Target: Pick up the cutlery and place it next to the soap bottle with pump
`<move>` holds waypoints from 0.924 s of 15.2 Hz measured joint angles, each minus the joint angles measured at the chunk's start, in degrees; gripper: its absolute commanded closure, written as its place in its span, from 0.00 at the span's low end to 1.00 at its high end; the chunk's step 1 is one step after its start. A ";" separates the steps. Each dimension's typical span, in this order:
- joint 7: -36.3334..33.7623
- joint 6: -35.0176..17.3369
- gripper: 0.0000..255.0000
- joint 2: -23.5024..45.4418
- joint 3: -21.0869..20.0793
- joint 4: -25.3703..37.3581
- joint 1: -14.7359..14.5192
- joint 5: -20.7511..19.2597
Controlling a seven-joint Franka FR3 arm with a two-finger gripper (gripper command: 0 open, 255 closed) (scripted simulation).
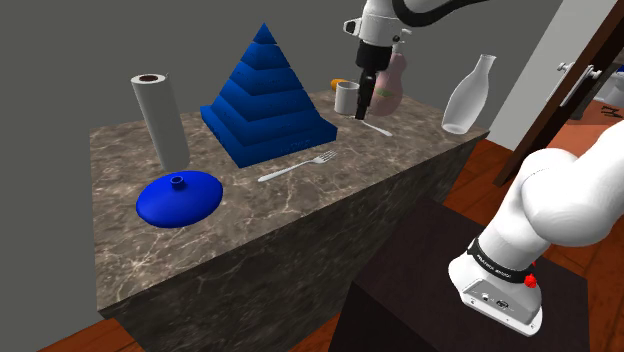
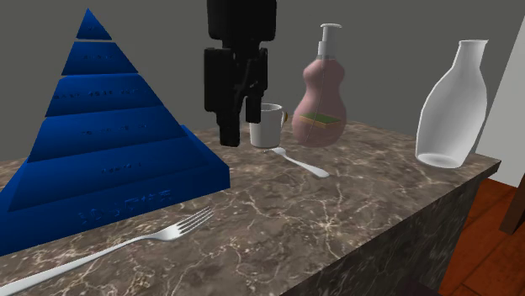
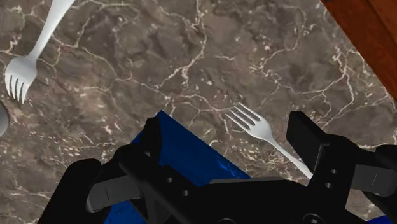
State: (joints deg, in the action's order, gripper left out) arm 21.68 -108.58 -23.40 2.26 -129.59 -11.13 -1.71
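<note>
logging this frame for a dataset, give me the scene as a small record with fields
surface: marble counter
tool: open, holding nothing, beside white mug
soap bottle: pink, with pump, beside the mug
cutlery: fork in front of blue pyramid; second piece lying near the mug
other: white vase, paper roll, blue lid

Even, soft light w/ no clear source – stone countertop mid-bright, pale veins catching the light. Shadows faint: just thin dark rims under the fork & blue pyramid. The white arm is brightest, shaded underneath. In the 2nd ext. view the gripper reads flat black – wrist view dimmer, grey sheen on fingers
</note>
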 measured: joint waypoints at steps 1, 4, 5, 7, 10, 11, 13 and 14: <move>2.02 -0.55 0.00 1.85 -0.10 0.98 -0.76 -0.04; 7.38 -2.75 0.00 6.73 -1.01 2.68 -3.10 -0.06; 9.16 -3.39 0.00 8.63 -1.36 3.66 -3.85 -0.09; 12.79 -4.82 0.00 11.46 -2.04 4.40 -5.18 -0.25; 17.67 -7.07 0.00 15.92 -3.53 5.69 -7.27 -0.57; 18.61 -7.76 0.00 16.71 -3.88 5.57 -7.70 -0.67; 19.39 -8.98 0.00 17.52 -4.10 5.03 -7.97 -0.77; 19.53 -9.54 0.00 17.84 -4.13 4.78 -8.01 -0.80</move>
State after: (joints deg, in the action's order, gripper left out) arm 41.21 -118.12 -5.56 -1.87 -124.82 -19.14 -2.52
